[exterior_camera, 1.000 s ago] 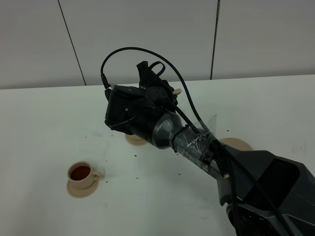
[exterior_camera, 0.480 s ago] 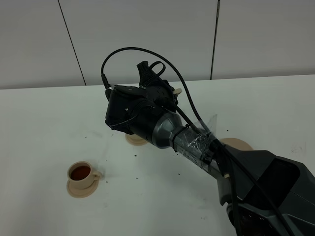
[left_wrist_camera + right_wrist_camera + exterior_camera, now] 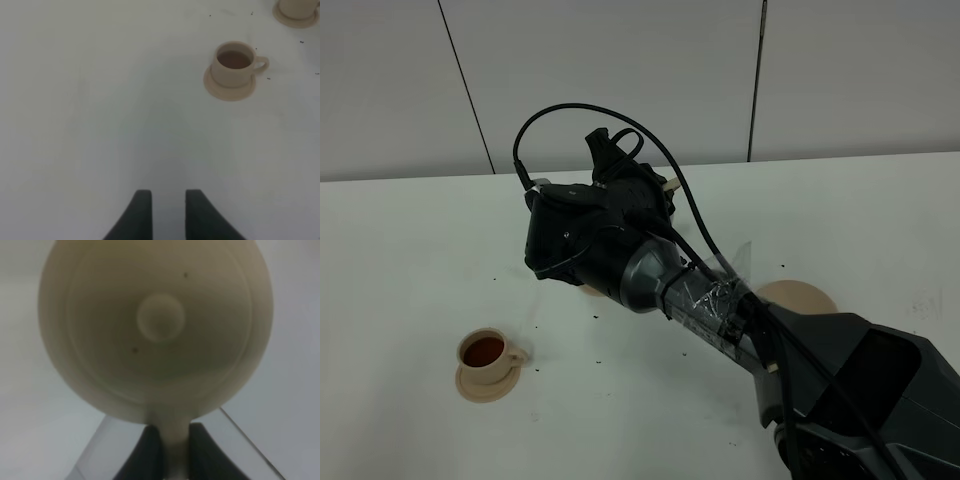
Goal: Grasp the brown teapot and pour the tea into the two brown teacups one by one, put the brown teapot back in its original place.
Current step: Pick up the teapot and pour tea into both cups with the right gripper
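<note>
White and smooth, the surface [image 3: 410, 250] carries everything. The black right arm [image 3: 820, 370], wrapped partway in clear crinkled film, reaches across the middle and blocks most of what lies under it in the high view. Its right hand [image 3: 172, 442] is clenched on the thin loop handle of the brown teapot [image 3: 155, 325], one dark finger on each side. The pot is a squat, round, matte tan body with ringed shoulders and a small knob on its domed lid. It is held up off the surface, near the covered cup.

Beside the arm lies the large saucer [image 3: 800, 297], a flat tan disc, partly covered. The left hand [image 3: 165, 215] hangs over bare surface, released, its two dark fingers parted around nothing.

Near it, the filled teacup [image 3: 235, 62] stands upright on its small saucer, dark tea inside. The second teacup [image 3: 298, 9] sits beyond, cut off by the frame. Tiny dark specks [image 3: 268, 78] dot the surface.
</note>
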You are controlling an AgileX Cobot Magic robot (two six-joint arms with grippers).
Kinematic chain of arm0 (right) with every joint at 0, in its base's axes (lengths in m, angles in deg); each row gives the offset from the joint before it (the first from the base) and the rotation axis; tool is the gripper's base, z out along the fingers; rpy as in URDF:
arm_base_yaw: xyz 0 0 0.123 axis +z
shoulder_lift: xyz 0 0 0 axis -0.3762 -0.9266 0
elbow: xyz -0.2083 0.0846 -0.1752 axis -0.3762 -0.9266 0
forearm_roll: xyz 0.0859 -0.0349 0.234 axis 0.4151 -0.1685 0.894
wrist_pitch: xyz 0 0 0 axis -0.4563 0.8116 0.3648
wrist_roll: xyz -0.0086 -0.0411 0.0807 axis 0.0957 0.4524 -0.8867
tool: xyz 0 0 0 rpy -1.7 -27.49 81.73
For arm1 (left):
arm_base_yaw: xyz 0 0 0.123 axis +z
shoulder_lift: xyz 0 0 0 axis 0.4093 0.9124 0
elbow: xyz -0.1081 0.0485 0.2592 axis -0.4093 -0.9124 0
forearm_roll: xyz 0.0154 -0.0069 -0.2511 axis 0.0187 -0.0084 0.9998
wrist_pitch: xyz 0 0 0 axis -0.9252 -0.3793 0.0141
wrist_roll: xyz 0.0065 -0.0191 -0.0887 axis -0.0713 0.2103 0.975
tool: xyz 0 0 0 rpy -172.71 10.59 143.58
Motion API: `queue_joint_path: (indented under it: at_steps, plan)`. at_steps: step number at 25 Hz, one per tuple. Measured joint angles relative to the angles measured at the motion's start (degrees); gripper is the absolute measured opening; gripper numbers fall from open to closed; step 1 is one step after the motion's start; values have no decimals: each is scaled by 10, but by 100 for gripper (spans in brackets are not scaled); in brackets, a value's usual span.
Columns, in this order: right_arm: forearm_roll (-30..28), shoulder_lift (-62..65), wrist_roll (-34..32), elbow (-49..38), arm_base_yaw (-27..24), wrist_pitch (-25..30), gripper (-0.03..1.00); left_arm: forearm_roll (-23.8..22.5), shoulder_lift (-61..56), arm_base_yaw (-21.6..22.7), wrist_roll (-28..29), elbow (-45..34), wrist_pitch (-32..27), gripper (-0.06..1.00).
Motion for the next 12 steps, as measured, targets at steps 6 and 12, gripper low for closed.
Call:
queue_joint_path:
  at_steps: [6,12]
  plan:
    - [-4,-6,5,0,0,-1,10,0,0,0,0,0,0,24]
    - [-13,-6,12,0,0,-1,10,0,0,0,0,0,0,24]
